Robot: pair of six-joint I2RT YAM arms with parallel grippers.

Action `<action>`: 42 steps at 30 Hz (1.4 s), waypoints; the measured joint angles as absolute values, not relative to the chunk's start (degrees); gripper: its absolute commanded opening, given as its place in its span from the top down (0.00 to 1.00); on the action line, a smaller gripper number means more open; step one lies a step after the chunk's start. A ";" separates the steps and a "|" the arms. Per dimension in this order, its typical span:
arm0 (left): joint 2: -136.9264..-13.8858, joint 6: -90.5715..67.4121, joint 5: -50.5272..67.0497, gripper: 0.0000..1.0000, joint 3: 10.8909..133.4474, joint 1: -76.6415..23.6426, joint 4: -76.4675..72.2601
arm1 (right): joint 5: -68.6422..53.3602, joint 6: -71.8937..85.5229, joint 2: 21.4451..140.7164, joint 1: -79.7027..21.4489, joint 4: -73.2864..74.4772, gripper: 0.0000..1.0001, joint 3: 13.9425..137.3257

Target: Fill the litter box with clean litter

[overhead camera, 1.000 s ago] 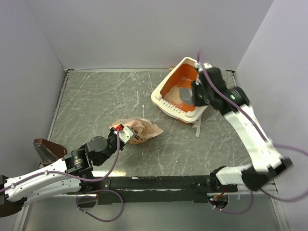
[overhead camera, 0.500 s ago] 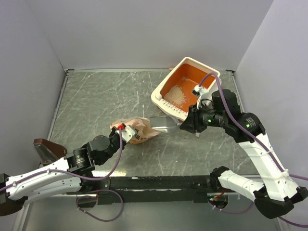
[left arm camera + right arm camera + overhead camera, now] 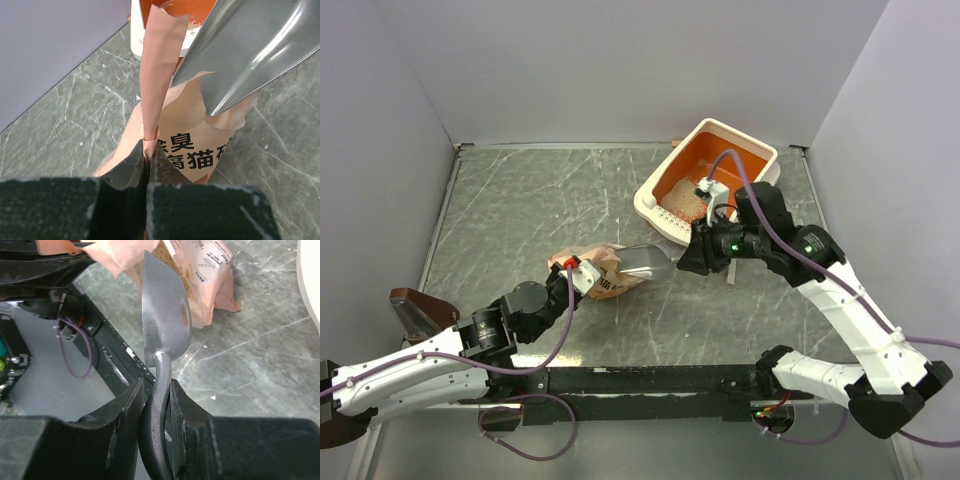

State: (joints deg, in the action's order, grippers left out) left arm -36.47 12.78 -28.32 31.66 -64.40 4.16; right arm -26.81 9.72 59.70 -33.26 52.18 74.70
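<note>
As left fingers [image 3: 142, 159] pinch one bag [image 3: 616, 282], right fingers [image 3: 686, 260] grip one scoop [image 3: 165, 320]

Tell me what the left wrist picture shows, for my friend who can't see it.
The left gripper pinches a torn strip of a pink paper bag with printed writing. A shiny metal scoop points its tip at the bag's open top from the upper right. Behind them, a corner of the litter box sits on the grey marbled table.

You have the litter box [image 3: 756, 151] at one o'clock on the table [image 3: 520, 210], clean litter [image 3: 686, 203] inside; the bag [image 3: 610, 280] lies at its seven o'clock, the scoop [image 3: 648, 260] between them.
</note>
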 measured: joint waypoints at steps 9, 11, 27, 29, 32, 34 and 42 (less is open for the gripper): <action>-36.49 12.78 -28.27 0.99 31.66 -64.38 4.16 | -17.56 7.27 64.31 -40.40 49.10 1.00 74.46; -36.49 12.78 -28.27 0.99 31.66 -64.38 4.19 | -15.49 6.39 65.52 -42.50 47.97 1.00 74.11; -38.28 12.56 -28.18 0.99 32.21 -64.45 4.12 | -8.34 10.83 88.86 -46.81 56.05 1.00 93.06; -38.26 12.49 -28.32 0.99 32.21 -64.45 4.14 | -7.88 11.84 91.57 -46.89 59.57 1.00 97.43; -38.20 12.25 -28.49 0.99 32.40 -64.45 4.36 | -6.96 13.13 95.68 -47.20 65.06 1.00 103.42; -38.17 12.12 -28.93 0.99 32.71 -64.45 4.62 | -6.17 13.87 98.04 -47.53 67.59 1.00 106.21; -38.09 11.05 -30.74 0.99 33.43 -64.45 5.50 | -4.54 16.84 104.12 -50.09 69.60 1.00 110.13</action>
State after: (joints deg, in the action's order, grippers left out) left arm -38.09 11.05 -30.74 33.43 -64.45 5.50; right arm -4.54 16.84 104.12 -50.09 69.60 110.13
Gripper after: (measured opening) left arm 0.045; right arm 0.317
